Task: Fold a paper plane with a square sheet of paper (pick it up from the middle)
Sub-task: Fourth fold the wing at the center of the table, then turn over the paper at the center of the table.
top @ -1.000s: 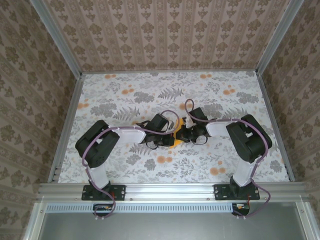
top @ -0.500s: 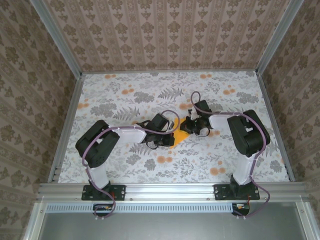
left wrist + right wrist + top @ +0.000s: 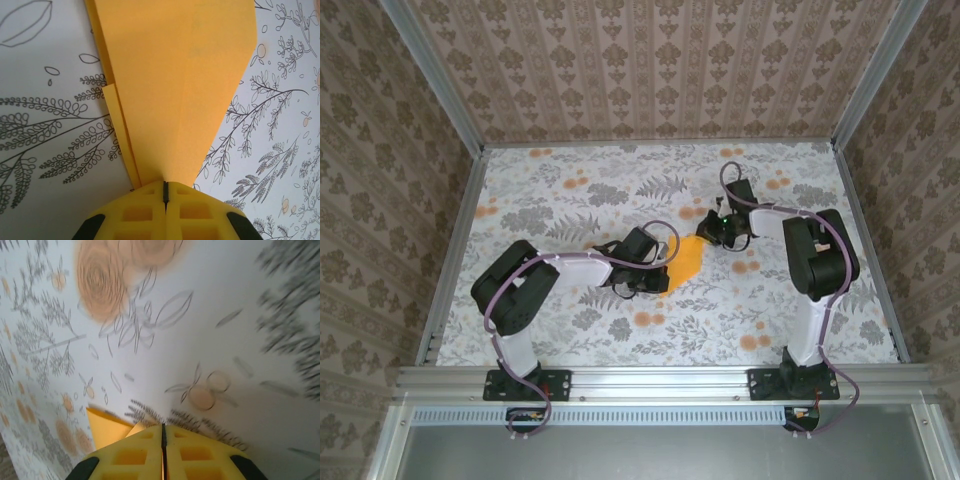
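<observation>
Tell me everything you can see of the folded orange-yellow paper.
The paper plane is plain matte orange-yellow paper folded into a wedge, with layered edges showing along one side. It lies near the middle of the floral table, its narrow end pinched in the shut left gripper, widening away from it. A corner shows beside the right gripper; contact unclear.

Open tabletop runs from side to side along the far strip of the table point(image 3: 620, 165) and along the near strip ahead of the bases, bounded by the back wall point(image 3: 660, 70) and the side walls point(image 3: 380, 150). The middle is obstructed: the left arm point(image 3: 570, 268) and right arm point(image 3: 815, 255) reach inward, and the paper plane point(image 3: 687, 262) lies between the left gripper point(image 3: 165, 184) and the right gripper point(image 3: 162, 427), which stands just beside its far end.
</observation>
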{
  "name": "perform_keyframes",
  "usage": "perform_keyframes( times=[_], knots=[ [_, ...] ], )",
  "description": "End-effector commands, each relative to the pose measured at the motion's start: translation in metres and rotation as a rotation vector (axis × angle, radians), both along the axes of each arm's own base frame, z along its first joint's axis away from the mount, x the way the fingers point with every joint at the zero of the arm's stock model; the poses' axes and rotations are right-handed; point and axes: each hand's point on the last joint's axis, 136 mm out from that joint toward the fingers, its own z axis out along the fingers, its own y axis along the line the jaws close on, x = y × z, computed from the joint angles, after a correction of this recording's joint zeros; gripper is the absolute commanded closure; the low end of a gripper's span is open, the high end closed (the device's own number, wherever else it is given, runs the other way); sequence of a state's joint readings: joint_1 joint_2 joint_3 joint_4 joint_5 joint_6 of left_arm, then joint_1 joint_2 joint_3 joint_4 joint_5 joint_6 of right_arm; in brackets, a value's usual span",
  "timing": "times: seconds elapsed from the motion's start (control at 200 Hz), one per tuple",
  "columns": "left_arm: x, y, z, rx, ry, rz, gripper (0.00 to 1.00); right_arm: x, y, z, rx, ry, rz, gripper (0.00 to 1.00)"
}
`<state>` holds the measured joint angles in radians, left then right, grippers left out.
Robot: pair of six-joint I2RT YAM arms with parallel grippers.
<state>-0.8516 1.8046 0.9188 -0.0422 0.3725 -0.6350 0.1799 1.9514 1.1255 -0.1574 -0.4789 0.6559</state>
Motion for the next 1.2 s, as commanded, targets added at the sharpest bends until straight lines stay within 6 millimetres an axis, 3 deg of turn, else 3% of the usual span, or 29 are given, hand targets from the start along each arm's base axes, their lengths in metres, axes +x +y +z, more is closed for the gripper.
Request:
perform_keyframes(
  times=[0.0,0.145,0.25,0.385,0.525,0.845,1.195],
  knots=[
    [-0.023,0.018,-0.019,0.110,0.085,-0.021,1.00,0.000,-0.007,0.022,-0.032,-0.032,-0.010,0.86],
    [0.004,0.000,0.024,0.025,-0.030,0.017,0.85,-0.020,-0.004,0.046,0.011,-0.055,-0.028,0.65],
    [0.023,0.000,0.050,-0.005,-0.108,0.084,0.71,-0.044,0.000,0.047,0.031,-0.035,-0.034,0.55],
    [0.040,0.015,0.061,0.003,-0.159,0.180,0.53,-0.071,0.012,0.036,0.056,0.014,-0.032,0.50],
    [0.050,0.035,0.057,0.036,-0.169,0.268,0.36,-0.085,0.030,0.028,0.063,0.045,-0.001,0.50],
    [0.050,0.043,0.041,0.028,-0.090,0.297,0.34,-0.079,0.047,0.014,0.081,0.079,-0.059,0.52],
    [0.043,0.023,0.021,-0.012,0.007,0.228,0.37,-0.067,0.048,0.010,0.114,0.054,-0.135,0.54]
  ],
)
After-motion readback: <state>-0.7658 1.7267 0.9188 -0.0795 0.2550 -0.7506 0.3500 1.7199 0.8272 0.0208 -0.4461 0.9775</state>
